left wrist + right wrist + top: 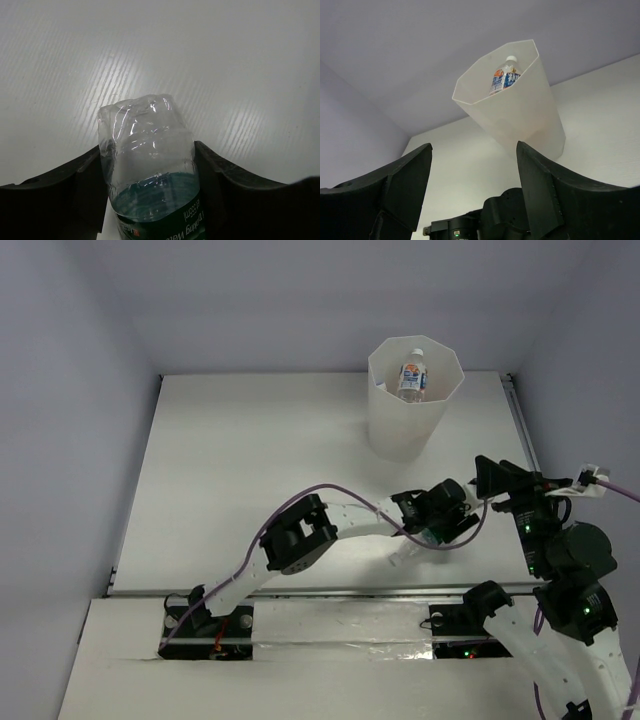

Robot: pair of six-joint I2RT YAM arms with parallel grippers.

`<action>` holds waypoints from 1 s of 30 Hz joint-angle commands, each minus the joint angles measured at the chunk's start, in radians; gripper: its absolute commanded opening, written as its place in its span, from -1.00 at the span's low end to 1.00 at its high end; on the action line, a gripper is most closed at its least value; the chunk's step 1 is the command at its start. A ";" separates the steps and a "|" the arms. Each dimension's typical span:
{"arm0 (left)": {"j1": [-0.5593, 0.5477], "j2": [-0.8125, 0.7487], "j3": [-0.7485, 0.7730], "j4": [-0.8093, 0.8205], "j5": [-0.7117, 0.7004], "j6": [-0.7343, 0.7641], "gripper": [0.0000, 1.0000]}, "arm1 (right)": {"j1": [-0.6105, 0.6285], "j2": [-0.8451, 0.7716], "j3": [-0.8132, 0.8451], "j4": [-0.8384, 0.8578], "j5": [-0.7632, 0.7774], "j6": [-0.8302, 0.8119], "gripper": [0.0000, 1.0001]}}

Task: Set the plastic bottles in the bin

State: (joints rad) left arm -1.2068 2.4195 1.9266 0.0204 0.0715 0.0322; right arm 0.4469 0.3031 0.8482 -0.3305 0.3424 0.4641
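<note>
White tabletop point(250, 470) lies bare across its left and middle, walled in pale grey on three sides. Near the far edge stands the bin point(413, 425), a blue-labelled bottle point(412, 378) upright inside it. Only the left wrist view shows the left gripper point(146, 150) with both fingers pressed against the sides of a green-labelled bottle point(150, 170). From above, that arm hides most of it. Near the table's right edge, the right gripper point(474, 147) gapes wide and empty, facing the bin.
</note>
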 commanded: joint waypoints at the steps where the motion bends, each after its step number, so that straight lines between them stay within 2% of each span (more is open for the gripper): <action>1: 0.010 -0.137 -0.087 0.053 -0.105 0.026 -0.13 | 0.009 0.011 0.015 0.028 -0.029 0.008 0.46; 8: 0.046 -0.550 -0.335 0.200 -0.114 0.011 -0.18 | 0.009 -0.019 0.032 0.022 -0.010 -0.002 0.46; 12: 0.114 -0.739 -0.423 0.314 -0.107 -0.024 -0.19 | 0.009 -0.076 0.023 0.024 0.026 -0.002 0.45; 16: 0.228 -0.858 -0.446 0.456 0.002 -0.124 -0.22 | 0.009 -0.087 -0.003 0.028 0.012 -0.002 0.44; 18: 0.291 -0.853 -0.391 0.510 0.034 -0.163 -0.21 | 0.009 -0.068 -0.008 0.012 -0.003 0.005 0.43; 20: 0.323 -0.818 -0.322 0.527 0.008 -0.173 -0.21 | 0.009 -0.053 -0.015 0.011 -0.032 0.015 0.41; 25: 0.435 -0.573 0.053 0.546 -0.010 -0.244 -0.22 | 0.009 -0.045 -0.058 0.033 -0.098 0.037 0.41; 26: 0.452 -0.485 0.175 0.544 -0.010 -0.270 -0.22 | 0.009 -0.035 -0.066 0.034 -0.105 0.041 0.41; 30: 0.518 -0.272 0.448 0.585 0.025 -0.399 -0.22 | 0.009 -0.016 -0.107 0.059 -0.149 0.054 0.41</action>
State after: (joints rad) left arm -0.7322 2.0457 2.2349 0.5438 0.0704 -0.2485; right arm 0.4469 0.2680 0.7620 -0.3267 0.2478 0.5007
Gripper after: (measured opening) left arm 0.555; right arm 0.706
